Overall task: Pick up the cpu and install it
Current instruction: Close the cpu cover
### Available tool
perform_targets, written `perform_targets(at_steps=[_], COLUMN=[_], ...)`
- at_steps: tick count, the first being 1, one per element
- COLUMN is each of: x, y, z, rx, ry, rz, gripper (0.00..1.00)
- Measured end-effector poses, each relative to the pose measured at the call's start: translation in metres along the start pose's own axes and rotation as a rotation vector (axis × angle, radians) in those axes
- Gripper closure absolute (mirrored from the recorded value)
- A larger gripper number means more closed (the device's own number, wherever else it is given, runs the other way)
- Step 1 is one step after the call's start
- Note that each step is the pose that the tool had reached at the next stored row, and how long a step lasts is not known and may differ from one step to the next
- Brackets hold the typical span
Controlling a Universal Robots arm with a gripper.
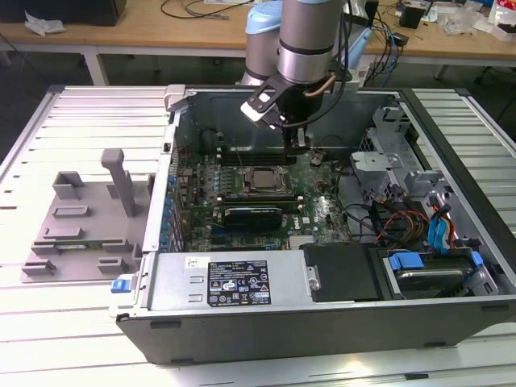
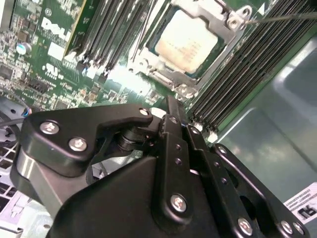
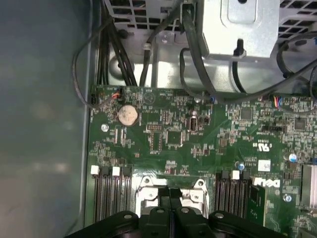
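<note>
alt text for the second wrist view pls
The cpu sits in the metal-framed socket on the green motherboard, with memory slots on both sides. The shut black gripper hangs in the foreground, beside the socket.

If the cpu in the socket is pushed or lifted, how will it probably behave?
The cpu looks flat with a metal top, so it is probably stiff and slippery. It lies inside the socket frame, so a sideways push would likely not shift it. Being flat, it should not roll.

Your exterior view is brightly, evenly lit; glare washes out the cpu [image 2: 188, 42] in the second wrist view, and the case wall [image 3: 44, 124] looks dim, perhaps shadowed.
</note>
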State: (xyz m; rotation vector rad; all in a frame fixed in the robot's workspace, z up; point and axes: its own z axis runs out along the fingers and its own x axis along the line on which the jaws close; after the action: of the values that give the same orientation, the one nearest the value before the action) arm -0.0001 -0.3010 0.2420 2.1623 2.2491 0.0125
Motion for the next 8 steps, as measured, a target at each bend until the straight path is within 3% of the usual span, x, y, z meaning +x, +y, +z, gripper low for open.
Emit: perform_targets(at_steps=[2,5,8], x=[0.0003,-0.0007,-0.0013], y=[-0.0133,-0.0193,-0.0298], z=[0.0022,0.004,0.0053], rx=[0.0001,0.0001,0.0001], ry=[-0.0001,0.0,-0.0001], rz=[0.0,0.0,0.0], gripper=[0.89,0.89,0.89])
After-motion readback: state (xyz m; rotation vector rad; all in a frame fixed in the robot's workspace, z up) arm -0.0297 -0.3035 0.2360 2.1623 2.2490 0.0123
